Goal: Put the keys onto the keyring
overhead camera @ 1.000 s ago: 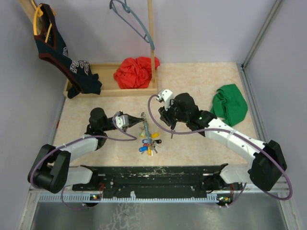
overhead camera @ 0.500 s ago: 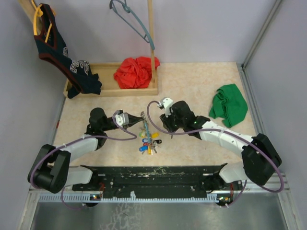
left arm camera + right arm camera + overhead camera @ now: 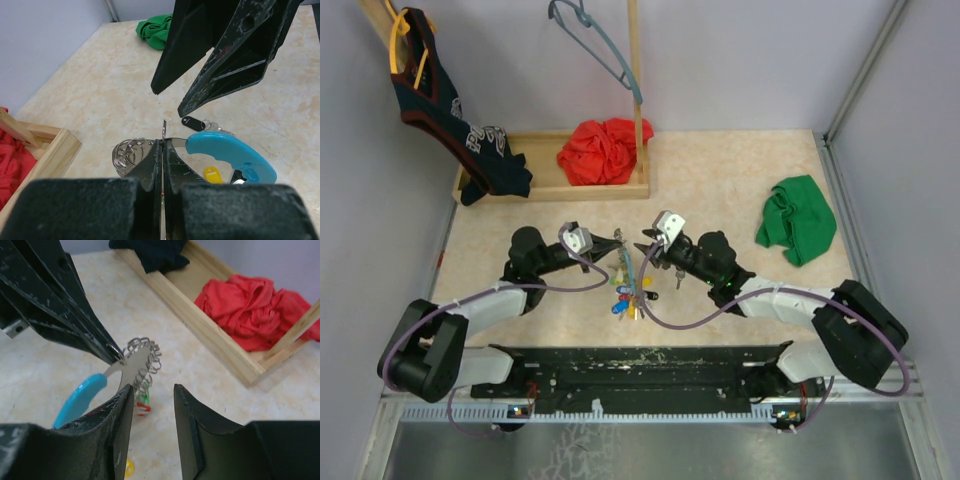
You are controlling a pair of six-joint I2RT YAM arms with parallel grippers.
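My left gripper (image 3: 611,247) (image 3: 163,146) is shut on the thin metal edge of the keyring (image 3: 176,142), which has a light-blue section (image 3: 231,156) and a cluster of small wire rings (image 3: 127,152). Keys with coloured tags (image 3: 631,297) hang and lie under it, among them a yellow tag (image 3: 212,174) and a black one (image 3: 192,123). My right gripper (image 3: 646,254) (image 3: 152,401) is open, just right of the keyring (image 3: 134,364). Its left finger (image 3: 119,420) is close beside the metal part. Green and red tags (image 3: 143,396) show below.
A wooden tray (image 3: 542,190) at the back holds a red cloth (image 3: 600,150). A green cloth (image 3: 798,222) lies at the right. A dark garment (image 3: 438,100) and a grey-blue hanger (image 3: 597,42) hang from the wooden rack behind.
My right arm has moved slightly left toward the keyring, its open gripper now beside it. The left gripper has barely moved, still holding the keyring.
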